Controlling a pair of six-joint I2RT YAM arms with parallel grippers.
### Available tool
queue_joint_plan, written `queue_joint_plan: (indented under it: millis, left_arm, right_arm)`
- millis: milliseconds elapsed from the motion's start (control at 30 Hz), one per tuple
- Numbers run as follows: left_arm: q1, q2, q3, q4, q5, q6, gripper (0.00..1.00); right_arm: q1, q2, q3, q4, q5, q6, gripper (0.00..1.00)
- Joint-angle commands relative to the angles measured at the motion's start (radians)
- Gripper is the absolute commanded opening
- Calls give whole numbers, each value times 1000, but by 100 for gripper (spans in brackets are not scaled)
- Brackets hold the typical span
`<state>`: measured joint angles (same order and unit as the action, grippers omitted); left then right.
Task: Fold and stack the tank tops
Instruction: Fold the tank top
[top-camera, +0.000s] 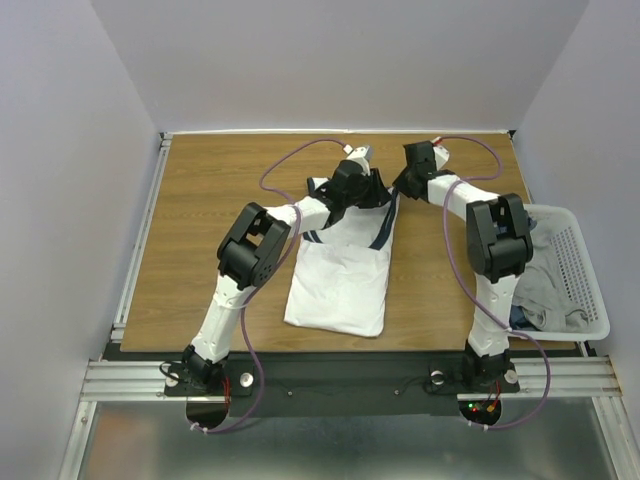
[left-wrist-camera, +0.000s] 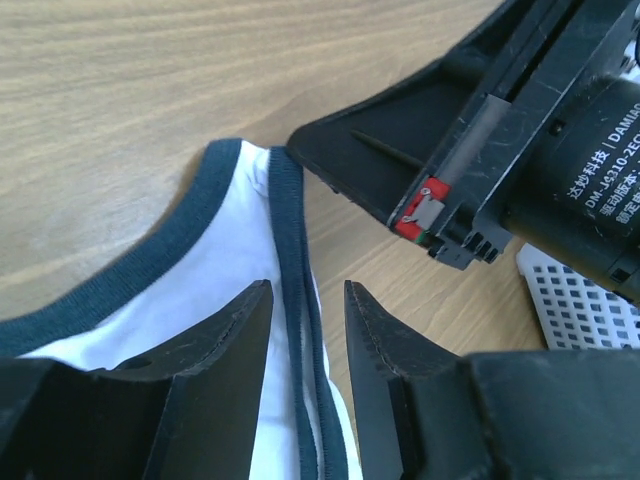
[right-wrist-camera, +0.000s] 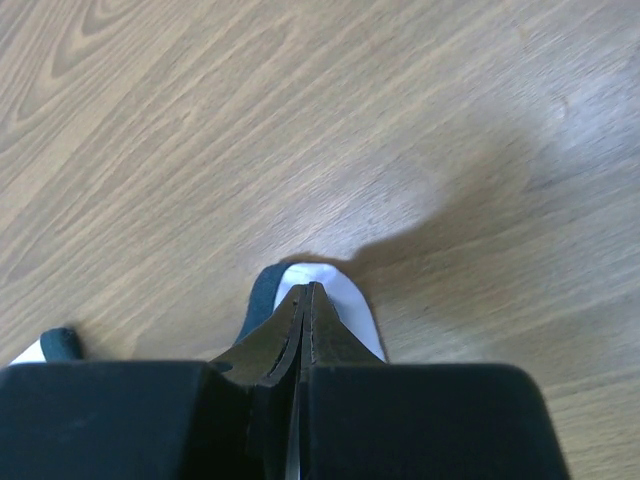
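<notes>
A white tank top (top-camera: 340, 285) with navy edging lies flat on the wooden table, hem toward the arms. My left gripper (top-camera: 372, 195) is at its top edge, open, with a navy-edged strap (left-wrist-camera: 290, 230) lying between the fingers (left-wrist-camera: 305, 290), untouched by either pad. My right gripper (top-camera: 400, 185) is just to the right of it, shut on the tip of the same strap. In the right wrist view white cloth (right-wrist-camera: 345, 300) with a navy rim pokes out past the closed right gripper (right-wrist-camera: 308, 288). A grey tank top (top-camera: 545, 285) and a dark blue one (top-camera: 520, 318) lie in the basket.
A white plastic mesh basket (top-camera: 590, 290) stands at the table's right edge, beside the right arm; a corner of the basket (left-wrist-camera: 570, 300) shows in the left wrist view. The right gripper's black body (left-wrist-camera: 520, 130) hangs very close to the left fingers. Bare wood lies left of the tank top.
</notes>
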<state>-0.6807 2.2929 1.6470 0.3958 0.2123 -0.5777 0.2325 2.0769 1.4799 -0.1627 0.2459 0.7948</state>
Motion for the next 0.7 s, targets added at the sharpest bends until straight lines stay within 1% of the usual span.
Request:
queue_joint_plan:
  millis: [0, 100, 200, 300, 400, 533, 667]
  left_arm:
    - [-14, -43, -1, 38, -16, 38, 46]
    - [-22, -41, 7, 35, -17, 55, 46]
    - [-28, -23, 45, -15, -50, 79, 47]
    - [-36, -7, 57, -57, -105, 90, 47]
    - [-45, -3, 65, -66, -137, 104, 47]
    - [-65, 26, 106, -126, -204, 137, 46]
    - [-79, 31, 111, -133, -280, 153, 46]
  right_arm:
    - [27, -11, 57, 12, 56, 17, 0]
    - [41, 6, 83, 2, 64, 21, 1]
    - [45, 21, 102, -14, 67, 24, 1]
    - [48, 34, 114, -20, 75, 32, 1]
    - [50, 43, 120, -24, 73, 38, 4]
    - [51, 58, 131, -28, 67, 47, 5]
    - [59, 63, 135, -31, 72, 53, 5]
